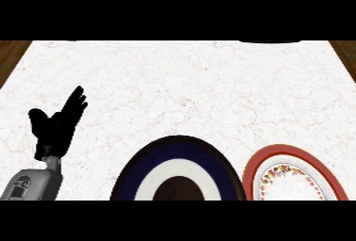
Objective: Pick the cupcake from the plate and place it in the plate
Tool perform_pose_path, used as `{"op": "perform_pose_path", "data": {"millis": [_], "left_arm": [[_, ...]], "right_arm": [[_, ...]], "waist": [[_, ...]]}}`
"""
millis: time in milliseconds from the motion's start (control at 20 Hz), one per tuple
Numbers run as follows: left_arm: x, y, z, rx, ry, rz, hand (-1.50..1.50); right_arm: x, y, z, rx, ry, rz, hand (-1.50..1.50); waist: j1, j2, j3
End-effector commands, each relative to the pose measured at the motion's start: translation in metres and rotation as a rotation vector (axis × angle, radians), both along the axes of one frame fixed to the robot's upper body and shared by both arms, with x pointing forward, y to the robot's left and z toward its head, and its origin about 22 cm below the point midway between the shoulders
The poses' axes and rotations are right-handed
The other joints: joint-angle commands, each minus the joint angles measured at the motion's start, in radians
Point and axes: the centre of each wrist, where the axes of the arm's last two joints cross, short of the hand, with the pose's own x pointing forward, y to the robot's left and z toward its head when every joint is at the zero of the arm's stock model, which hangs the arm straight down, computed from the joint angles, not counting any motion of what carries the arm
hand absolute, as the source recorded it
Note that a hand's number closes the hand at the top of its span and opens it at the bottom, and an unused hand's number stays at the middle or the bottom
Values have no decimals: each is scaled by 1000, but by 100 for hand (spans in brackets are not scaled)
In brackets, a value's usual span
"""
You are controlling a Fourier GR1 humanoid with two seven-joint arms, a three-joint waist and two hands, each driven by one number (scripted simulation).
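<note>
A dark blue plate (142,162) with a white ring and a dark centre lies at the counter's near edge, in the middle. Right of it sits a red-rimmed plate (268,157) with a white floral centre. No cupcake shows on either plate or anywhere on the counter. My left hand (55,127) rests at the left, fingers straight and pointing up, open and holding nothing. It stands apart from the blue plate, to its left. My right hand does not show.
The white marble counter (195,84) stretches far back. Brown wood shows past its left edge (10,52) and right edge (344,49). A dark object (268,41) peeks in at the far top edge.
</note>
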Motion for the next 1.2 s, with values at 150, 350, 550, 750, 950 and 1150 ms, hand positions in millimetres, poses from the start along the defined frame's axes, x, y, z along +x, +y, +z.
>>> {"op": "perform_pose_path", "data": {"millis": [150, 350, 550, 750, 950, 1150], "left_arm": [[0, 0, 2, -8, -4, -4, 0], [-3, -16, 3, -12, -22, -16, 0], [9, 4, 2, -5, -22, -31, 0], [8, 7, 17, 0, -21, -15, 0], [4, -20, 4, 6, -15, -19, 0], [4, -4, 3, 2, -27, -18, 0]], "right_arm": [[-20, -5, 81, 193, 206, 54, 150], [-7, -7, 109, 105, 275, -36, 150], [24, 15, 111, 79, 314, -95, 150], [37, 60, 116, 79, 299, -148, 150], [54, 102, 72, 34, 282, -176, 150], [77, 134, 81, 11, 170, -177, 150]], "waist": [[-7, 12, 3], [13, 14, 4], [28, 19, 3], [32, 16, 3], [24, 14, 5], [21, 14, 5]]}}
